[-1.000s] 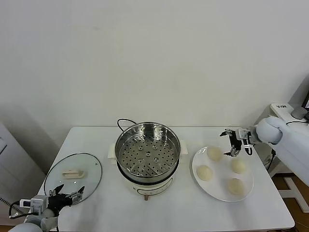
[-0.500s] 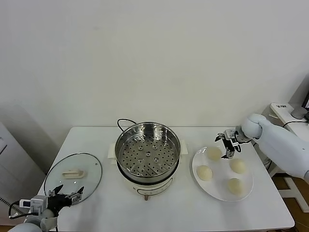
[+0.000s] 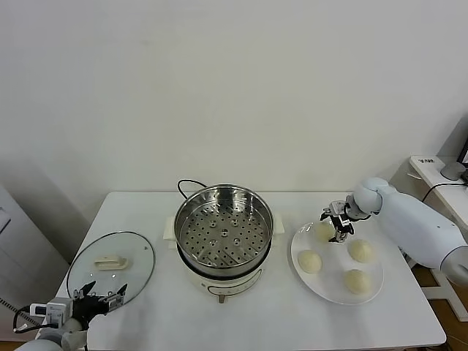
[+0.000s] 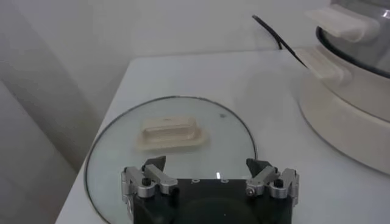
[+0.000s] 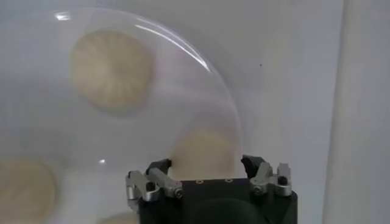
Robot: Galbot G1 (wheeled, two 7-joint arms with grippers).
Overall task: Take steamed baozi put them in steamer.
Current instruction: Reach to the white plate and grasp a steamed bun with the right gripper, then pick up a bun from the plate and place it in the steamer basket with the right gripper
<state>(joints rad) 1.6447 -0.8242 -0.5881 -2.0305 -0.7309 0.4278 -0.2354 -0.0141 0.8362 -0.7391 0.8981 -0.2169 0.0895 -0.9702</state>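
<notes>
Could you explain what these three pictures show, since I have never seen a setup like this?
It is a two-armed robot at a white table. One picture looks down from its head; the other two come from cameras on its wrists. On the table stand a steamer, a glass lid and a plate with four baozi. The right gripper straddles the baozi nearest the wall, fingers either side; nothing is lifted. The left gripper waits open at the lid's near edge, holding nothing.

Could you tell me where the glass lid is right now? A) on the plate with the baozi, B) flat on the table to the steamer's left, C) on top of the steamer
B: the glass lid lies flat on the table, left of the open steamer.
</notes>
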